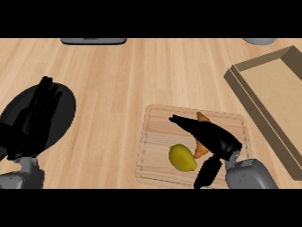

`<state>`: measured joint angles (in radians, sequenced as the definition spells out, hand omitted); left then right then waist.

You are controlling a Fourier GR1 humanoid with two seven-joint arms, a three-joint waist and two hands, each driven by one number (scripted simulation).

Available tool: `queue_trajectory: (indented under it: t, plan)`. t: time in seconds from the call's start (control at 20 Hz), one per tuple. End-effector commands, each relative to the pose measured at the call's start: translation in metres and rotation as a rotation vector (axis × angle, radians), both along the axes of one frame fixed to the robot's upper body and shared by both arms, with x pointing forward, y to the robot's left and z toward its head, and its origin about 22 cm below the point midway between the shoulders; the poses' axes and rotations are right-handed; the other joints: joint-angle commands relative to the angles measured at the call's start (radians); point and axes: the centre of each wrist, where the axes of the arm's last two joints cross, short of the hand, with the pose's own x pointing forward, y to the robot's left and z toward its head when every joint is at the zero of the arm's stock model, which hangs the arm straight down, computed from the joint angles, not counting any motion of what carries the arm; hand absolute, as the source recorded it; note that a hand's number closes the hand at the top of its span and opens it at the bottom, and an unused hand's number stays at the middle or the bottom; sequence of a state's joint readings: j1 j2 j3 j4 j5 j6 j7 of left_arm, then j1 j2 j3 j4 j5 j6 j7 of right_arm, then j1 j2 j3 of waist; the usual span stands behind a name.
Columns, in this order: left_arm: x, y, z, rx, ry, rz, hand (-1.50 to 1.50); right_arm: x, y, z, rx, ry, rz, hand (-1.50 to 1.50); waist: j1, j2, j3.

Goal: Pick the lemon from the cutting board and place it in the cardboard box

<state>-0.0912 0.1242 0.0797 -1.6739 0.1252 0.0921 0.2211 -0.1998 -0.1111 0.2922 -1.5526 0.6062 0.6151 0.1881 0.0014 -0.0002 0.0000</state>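
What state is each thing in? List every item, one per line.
lemon: lying on the cutting board, not held.
cutting board: flat on the counter, bearing the lemon and an orange item.
orange item: on the board, partly hidden by the right hand.
cardboard box: open-topped; nothing seen inside.
right hand: open, above the board beside the lemon.
left hand: open, over the dark round pan.
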Motion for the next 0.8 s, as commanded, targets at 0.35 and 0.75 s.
queue_trajectory:
  t: [0.35,0.75]
  plan:
    - [-0.011,-0.017,0.002,-0.011,-0.008,0.003,0.0,0.002,0.019,-0.013,-0.02,0.032,0.016,-1.5,0.001,0.0,0.0]
    - [-0.006,-0.004,0.009,0.006,-0.005,-0.002,0.0,0.002,-0.003,-0.031,-0.033,0.018,0.023,-1.5,0.0,0.0,0.0]
